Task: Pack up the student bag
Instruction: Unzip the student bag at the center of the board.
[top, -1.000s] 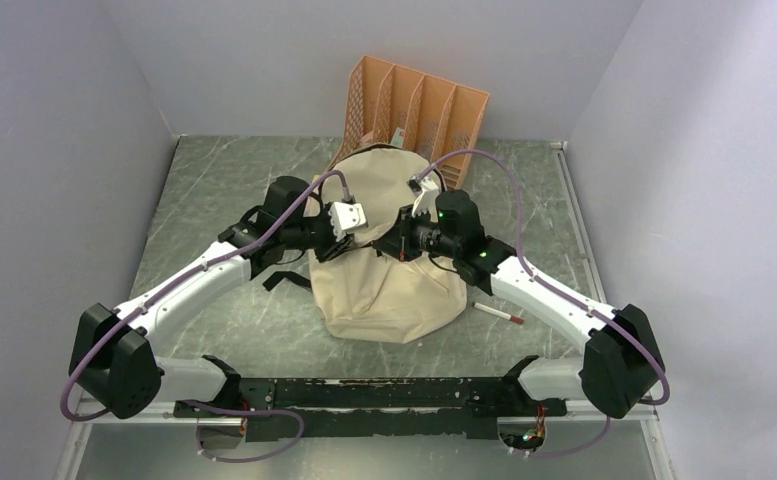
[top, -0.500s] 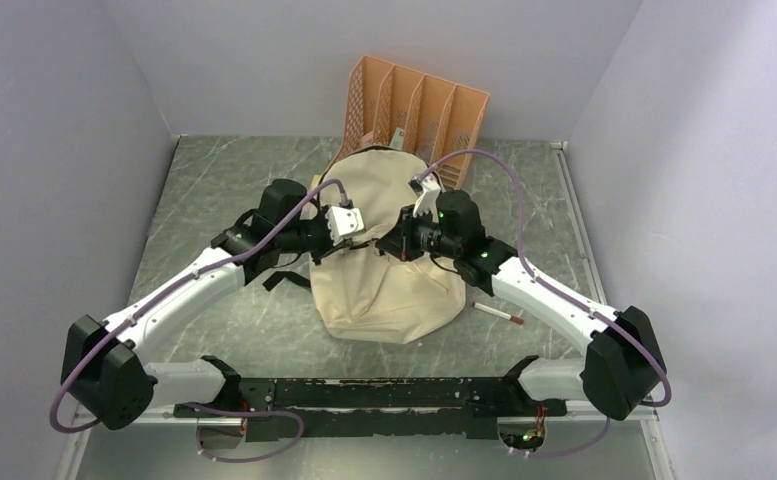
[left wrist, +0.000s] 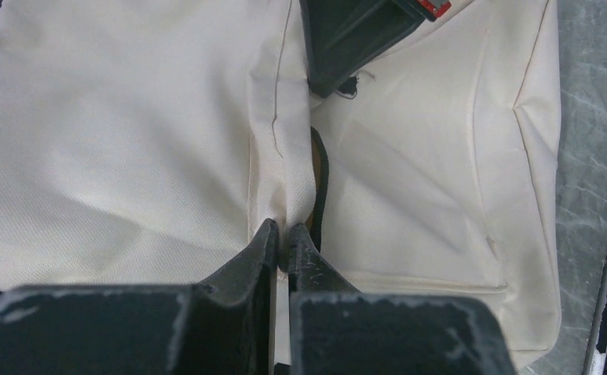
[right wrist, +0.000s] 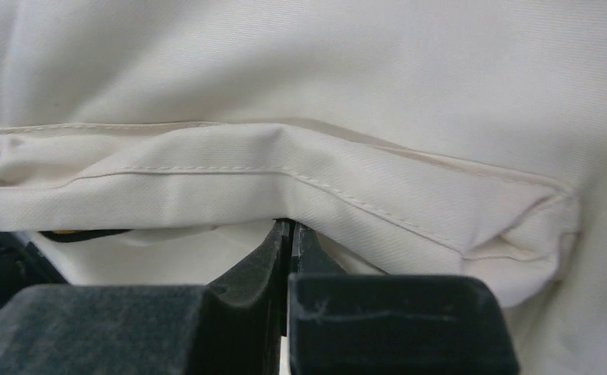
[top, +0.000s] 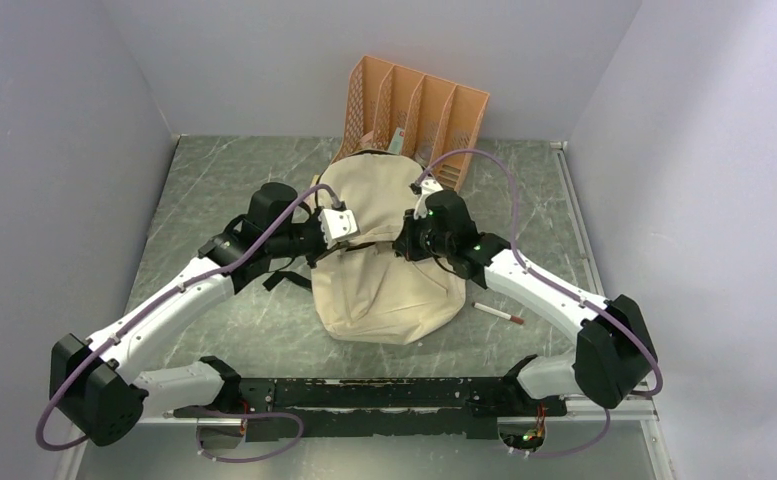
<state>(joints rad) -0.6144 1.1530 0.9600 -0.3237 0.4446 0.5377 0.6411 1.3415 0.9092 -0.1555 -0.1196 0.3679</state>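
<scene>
2 pincers (left wrist: 283, 234) (right wrist: 292, 231) (clamped, facing) on bag (top: 389, 292)

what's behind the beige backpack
An orange file organizer stands behind the backpack. The backpack covers its lower front, so what sits low in its slots cannot be seen.

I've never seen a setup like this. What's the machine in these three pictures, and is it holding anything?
A robot: a left arm and a right arm bolted to a table, each ending in a two-finger gripper. The wide picture looks down from above and behind. The other two come from cameras on the wrists, showing each arm's own fingers close up. On the table are a cream student bag, an orange file organizer behind it and a pen on its right. The left gripper is shut on a fold of the bag's fabric; the right gripper is shut under a seamed flap, apparently pinching the bag's zipper pull.
</scene>
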